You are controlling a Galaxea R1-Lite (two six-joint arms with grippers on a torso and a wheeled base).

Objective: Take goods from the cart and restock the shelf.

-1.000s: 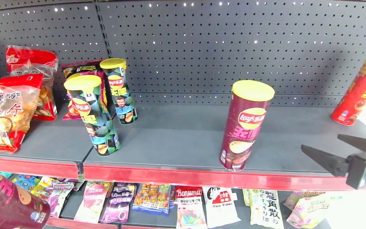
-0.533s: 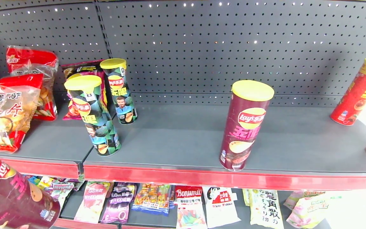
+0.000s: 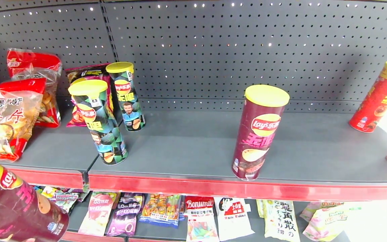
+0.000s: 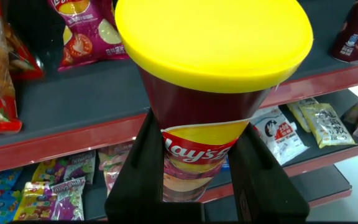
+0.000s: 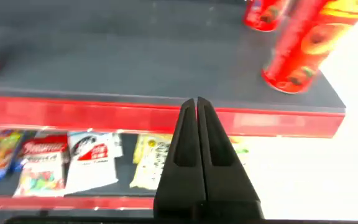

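- Progress looks partial: one maroon chip can [image 3: 259,134] already stands upright near the front edge of the shelf [image 3: 186,144], with bare shelf on either side, so there seems to be room for more goods.
- Neighbours on that shelf: two teal-patterned cans [image 3: 97,124] toward the left, snack bags [image 3: 12,117] beyond them, and red cans [image 3: 378,97] at the far right.
- Grasp: the left gripper [image 4: 199,143] is clenched on the held can [image 4: 213,43], a second maroon one. Its two fingers press the body from opposite sides, below the yellow lid.
- Position: in the head view the held can sits tilted at the lower left, below and in front of the shelf's red lip. It is well apart from the standing maroon chip can and not yet on the shelf.
- Other arm: the right gripper [image 5: 196,106] is clenched on nothing, fingers pressed together, in front of the red lip near the red cans.
- Remaining, as I judge it: raise the held can over the lip and stand it on the bare stretch.
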